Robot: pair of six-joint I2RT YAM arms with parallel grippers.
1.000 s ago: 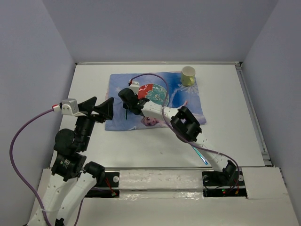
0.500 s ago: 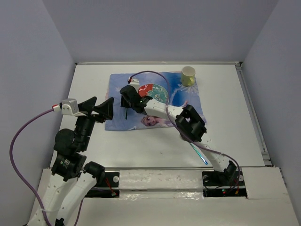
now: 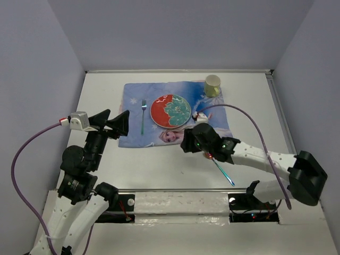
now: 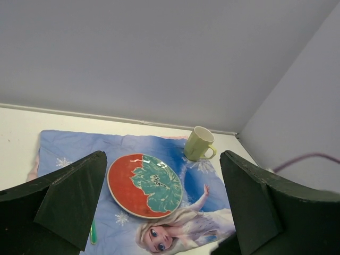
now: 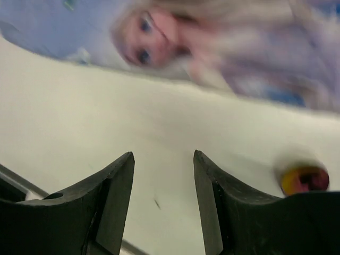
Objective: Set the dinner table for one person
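Note:
The white dinner table (image 3: 101, 90) carries a blue printed placemat (image 3: 212, 114). On the mat lie a red and teal plate (image 3: 170, 110), a green fork (image 3: 143, 118) left of it, and a yellow-green mug (image 3: 212, 85) at the far right corner. A thin teal utensil (image 3: 224, 173) lies on the bare table near the front. My right gripper (image 3: 186, 143) is open and empty, low over the table by the mat's near edge (image 5: 223, 79). My left gripper (image 3: 116, 123) is open and empty, raised left of the mat. The left wrist view shows the plate (image 4: 144, 184) and mug (image 4: 199, 143).
Pale lavender walls close the table at the back and both sides. A purple cable (image 3: 249, 114) arcs over the mat's right edge from my right arm. A small red and yellow spot (image 5: 304, 179) shows at the right of the right wrist view.
My right gripper left the fork lying on the mat left of the plate. It drew back toward the front, right of where it was. The left arm has not moved.

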